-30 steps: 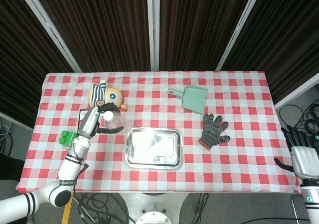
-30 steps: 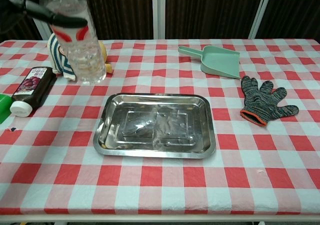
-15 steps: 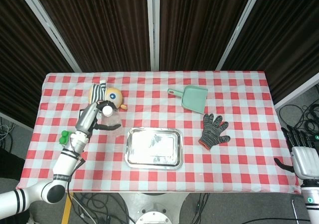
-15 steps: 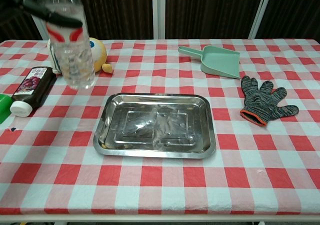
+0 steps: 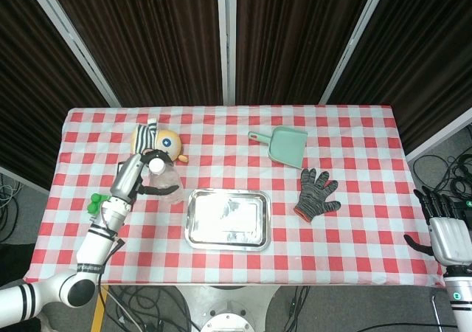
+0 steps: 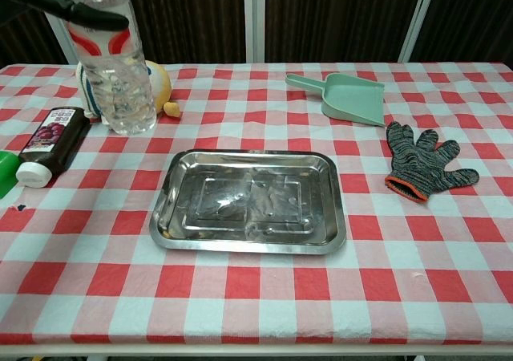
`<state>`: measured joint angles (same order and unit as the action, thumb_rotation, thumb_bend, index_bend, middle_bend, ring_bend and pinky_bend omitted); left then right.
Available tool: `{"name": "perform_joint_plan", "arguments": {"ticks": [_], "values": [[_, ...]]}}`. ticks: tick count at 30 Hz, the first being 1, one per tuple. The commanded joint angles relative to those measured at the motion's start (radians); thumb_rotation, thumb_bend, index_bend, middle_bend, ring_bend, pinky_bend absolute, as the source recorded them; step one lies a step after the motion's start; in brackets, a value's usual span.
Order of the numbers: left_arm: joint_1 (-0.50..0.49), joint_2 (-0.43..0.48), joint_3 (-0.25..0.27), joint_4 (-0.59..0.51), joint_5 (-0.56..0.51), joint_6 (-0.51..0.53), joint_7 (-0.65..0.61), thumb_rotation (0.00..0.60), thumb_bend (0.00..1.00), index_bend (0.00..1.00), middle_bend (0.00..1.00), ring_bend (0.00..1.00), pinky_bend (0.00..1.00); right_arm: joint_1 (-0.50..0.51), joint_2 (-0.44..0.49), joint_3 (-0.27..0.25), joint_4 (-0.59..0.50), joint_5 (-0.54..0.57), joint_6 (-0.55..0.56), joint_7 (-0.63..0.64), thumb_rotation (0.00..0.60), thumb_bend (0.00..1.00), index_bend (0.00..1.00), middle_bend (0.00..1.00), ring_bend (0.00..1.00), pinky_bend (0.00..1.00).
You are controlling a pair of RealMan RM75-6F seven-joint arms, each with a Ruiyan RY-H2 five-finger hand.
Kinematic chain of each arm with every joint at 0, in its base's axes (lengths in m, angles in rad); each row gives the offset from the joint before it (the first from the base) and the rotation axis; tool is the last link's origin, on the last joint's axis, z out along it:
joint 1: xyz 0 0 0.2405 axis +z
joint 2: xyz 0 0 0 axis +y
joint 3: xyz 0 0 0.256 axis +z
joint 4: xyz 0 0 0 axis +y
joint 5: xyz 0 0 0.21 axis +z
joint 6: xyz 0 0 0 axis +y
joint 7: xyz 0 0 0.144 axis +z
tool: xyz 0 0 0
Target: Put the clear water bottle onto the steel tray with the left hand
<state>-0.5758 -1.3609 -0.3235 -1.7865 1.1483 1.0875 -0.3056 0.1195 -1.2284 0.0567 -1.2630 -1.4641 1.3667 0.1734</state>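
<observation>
Dark curtains back a checked tablecloth [image 6: 264,313]. The left hand [image 5: 140,171] grips the clear bottle [image 6: 112,64] upright, lifted above the cloth; the steel tray [image 6: 164,204] lies to the hand's right and lower, but the hand shakes the bottle to and fro in place. The right hand [image 5: 448,232] idles with fingers apart, well away.

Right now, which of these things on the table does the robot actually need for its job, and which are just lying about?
Needed for the job:
clear water bottle, held up by the left hand
steel tray, nothing on it yet

Just lying about:
green dustpan
grey knit glove
striped doll
dark juice bottle, on its side
green block
right hand, idle off the table
</observation>
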Motion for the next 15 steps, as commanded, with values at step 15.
{"name": "perform_joint_plan", "arguments": {"ticks": [15], "values": [[-0.041,-0.062,-0.001,0.044,0.004,-0.085,0.004,0.6,0.18,0.58,0.65,0.52,0.57,-0.002,-0.001,0.001,0.007,0.004,0.001,0.003,0.6,0.12,0.0,0.0,0.0,0.0]]}}
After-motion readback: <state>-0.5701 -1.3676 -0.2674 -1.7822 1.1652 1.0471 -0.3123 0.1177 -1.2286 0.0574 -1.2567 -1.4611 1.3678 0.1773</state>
